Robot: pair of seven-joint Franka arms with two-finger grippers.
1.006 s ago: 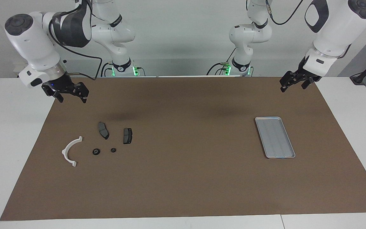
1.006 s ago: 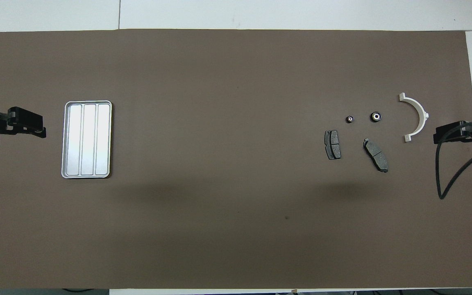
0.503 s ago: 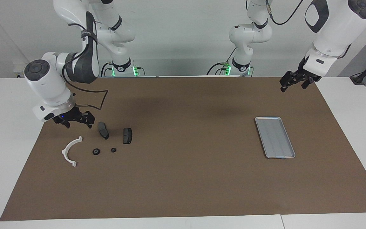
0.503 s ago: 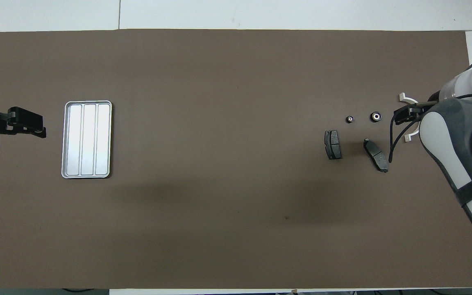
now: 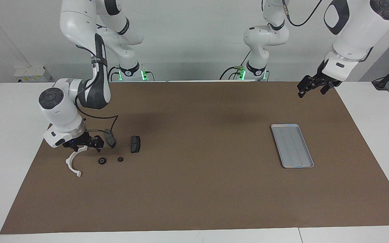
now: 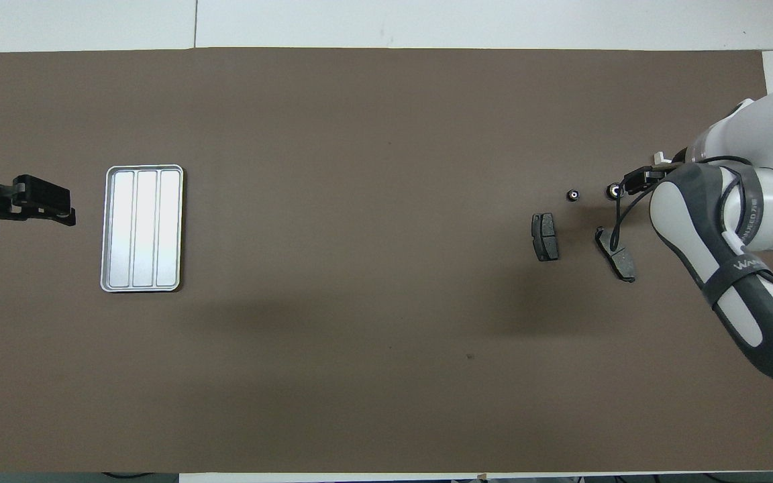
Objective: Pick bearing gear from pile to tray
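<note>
The brown mat (image 5: pixel 194 158) and, on it toward the left arm's end, the silver tray (image 5: pixel 292 145) lie as before, and the left gripper (image 5: pixel 311 88) waits unchanged above the mat's end nearest its own base, fingers spread and empty. The right gripper (image 5: pixel 83 143) has come down from the mat's other end to hang low over the pile, fingers parted around nothing, above the top of the white arc bracket (image 5: pixel 72 165). The two brake pads (image 5: pixel 135 144) and, just beside the bracket, the larger bearing gear (image 5: pixel 102 161) and the smaller one (image 5: pixel 120 159) have not moved.
</note>
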